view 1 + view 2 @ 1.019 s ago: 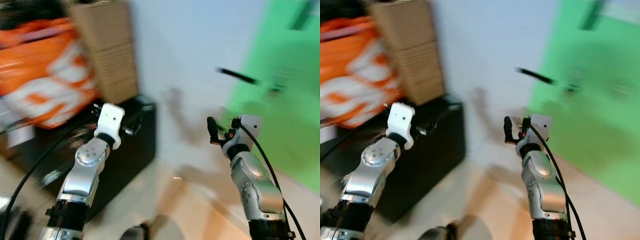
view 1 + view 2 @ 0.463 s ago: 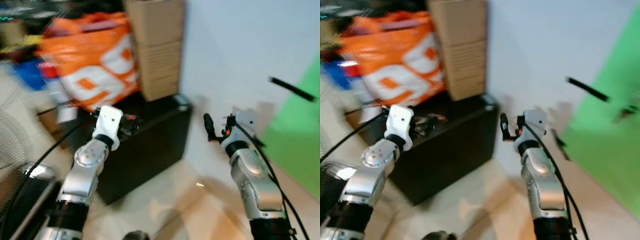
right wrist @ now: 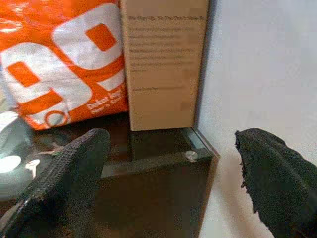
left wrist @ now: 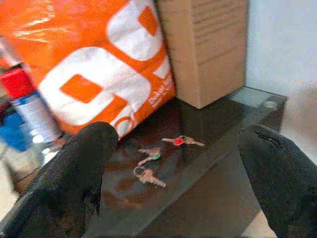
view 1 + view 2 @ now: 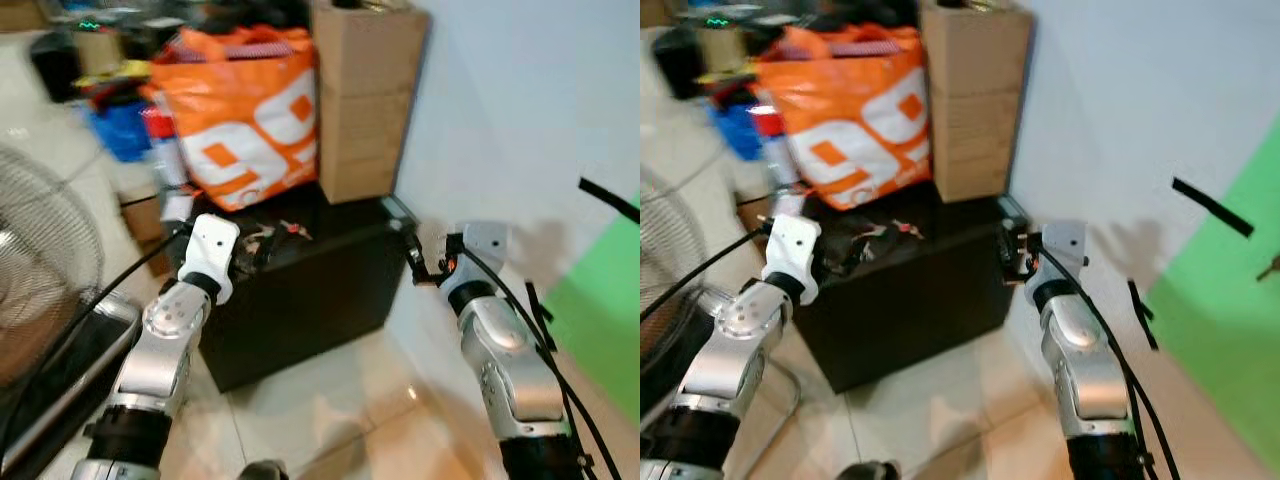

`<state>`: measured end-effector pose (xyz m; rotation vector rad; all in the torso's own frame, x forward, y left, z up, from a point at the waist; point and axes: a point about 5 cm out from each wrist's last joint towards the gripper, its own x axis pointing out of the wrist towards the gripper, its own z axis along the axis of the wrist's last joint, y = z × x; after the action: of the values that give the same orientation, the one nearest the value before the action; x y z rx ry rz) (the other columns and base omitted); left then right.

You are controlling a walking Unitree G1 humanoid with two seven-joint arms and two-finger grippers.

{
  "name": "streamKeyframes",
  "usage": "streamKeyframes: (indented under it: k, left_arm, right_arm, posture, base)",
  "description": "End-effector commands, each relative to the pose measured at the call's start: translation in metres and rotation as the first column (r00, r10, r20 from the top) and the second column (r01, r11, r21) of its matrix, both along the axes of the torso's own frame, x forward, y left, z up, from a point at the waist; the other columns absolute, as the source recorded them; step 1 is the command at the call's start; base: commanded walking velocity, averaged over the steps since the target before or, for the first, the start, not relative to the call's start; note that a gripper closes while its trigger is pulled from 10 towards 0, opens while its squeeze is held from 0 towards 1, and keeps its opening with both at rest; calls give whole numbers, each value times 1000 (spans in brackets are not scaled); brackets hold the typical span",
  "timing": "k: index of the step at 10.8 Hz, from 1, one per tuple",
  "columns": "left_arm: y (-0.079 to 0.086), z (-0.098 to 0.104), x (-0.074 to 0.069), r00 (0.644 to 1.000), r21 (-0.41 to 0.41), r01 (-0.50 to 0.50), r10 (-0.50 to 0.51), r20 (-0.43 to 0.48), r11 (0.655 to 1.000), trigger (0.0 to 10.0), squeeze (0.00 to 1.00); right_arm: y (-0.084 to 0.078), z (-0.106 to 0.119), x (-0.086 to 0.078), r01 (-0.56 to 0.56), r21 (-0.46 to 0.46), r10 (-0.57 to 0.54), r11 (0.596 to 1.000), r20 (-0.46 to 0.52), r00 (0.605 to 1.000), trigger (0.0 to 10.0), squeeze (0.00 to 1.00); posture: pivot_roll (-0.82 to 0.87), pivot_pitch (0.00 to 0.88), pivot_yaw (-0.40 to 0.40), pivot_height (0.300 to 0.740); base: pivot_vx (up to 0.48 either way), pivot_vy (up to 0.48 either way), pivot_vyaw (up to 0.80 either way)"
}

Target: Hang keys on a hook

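Three small sets of keys lie on the glossy top of a black cabinet (image 5: 300,290): a red-tagged set (image 4: 181,141), a green-tagged set (image 4: 150,154) and a plain set (image 4: 147,177). My left gripper (image 4: 177,135) is held up short of the cabinet's near edge, pointing at the keys. It is open with nothing between its fingers. My right gripper (image 3: 171,140) is raised beside the cabinet's right corner, also open and empty. A black strip (image 5: 1212,208) lies flat across the green panel's edge on the right; whether there is a hook I cannot tell.
An orange bag (image 5: 245,120) and stacked cardboard boxes (image 5: 365,95) stand on the cabinet's back. A round fan (image 5: 40,270) is close on my left. A green panel (image 5: 1230,330) covers the wall at right. Pale tiled floor (image 5: 330,410) lies below.
The camera has swung left and the blur has cleared, so the cabinet, bag and boxes now sit in the middle. Both arms hold the same raised pose, grippers still open.
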<state>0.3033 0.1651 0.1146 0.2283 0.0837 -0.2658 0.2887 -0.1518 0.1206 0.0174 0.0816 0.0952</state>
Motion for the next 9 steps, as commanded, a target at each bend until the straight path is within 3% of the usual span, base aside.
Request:
streamKeyframes:
  k: [1, 5, 9]
  left_arm:
    - [-8, 4, 0, 1000, -20, 12, -12, 16, 1000, 10000, 0]
    - [-10, 6, 2, 999, -17, 28, -28, 22, 999, 10000, 0]
    - [-10, 15, 5, 998, -9, 48, -48, 40, 999, 10000, 0]
  right_arm:
    - [-8, -1, 1, 30, -19, -30, 999, -14, 999, 10000, 1000]
    - [-8, 4, 5, 30, 19, -30, 999, -13, 999, 10000, 1000]
    - [-14, 15, 12, 87, 27, -87, 996, 13, 996, 10000, 1000]
  posture:
    - [-38, 0, -6, 740]
    - [-50, 0, -5, 740]
    - [-35, 0, -8, 740]
  base:
    - [0, 0, 0]
    - [0, 0, 0]
    - [300, 0, 400]
